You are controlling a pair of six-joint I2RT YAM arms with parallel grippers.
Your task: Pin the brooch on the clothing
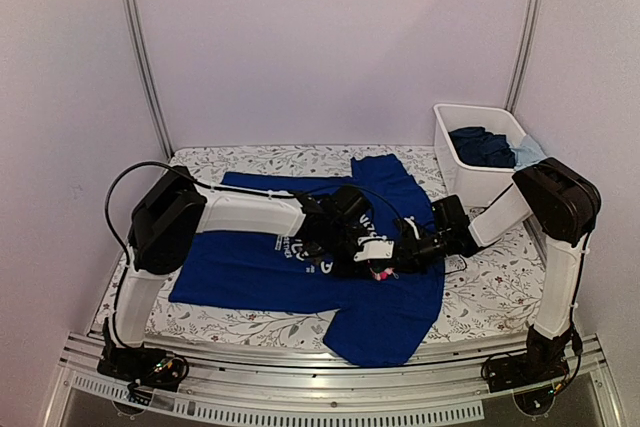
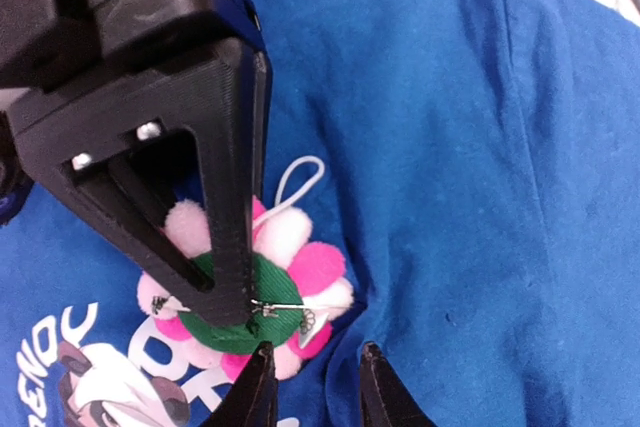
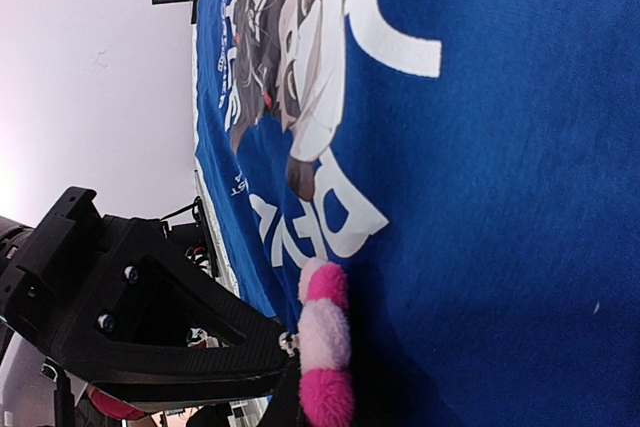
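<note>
Blue T-shirt [image 2: 480,147] cloth fills my left wrist view, and the brooch [image 2: 285,292] lies on it at lower left, green backing and metal pin facing up. It is half hidden by my right gripper [image 2: 232,292], whose black finger crosses the backing, clamped on the flower. My left gripper [image 2: 312,387], at bottom centre, stands narrowly parted just beside the petals with only cloth in the gap; from above, a white bin [image 1: 475,182] of dark clothes [image 1: 482,145] sits at upper right.

The right gripper [image 2: 222,297] covered part of the brooch [image 2: 305,259]; the lower edge cut off the fingers of the left gripper [image 2: 316,359].
</note>
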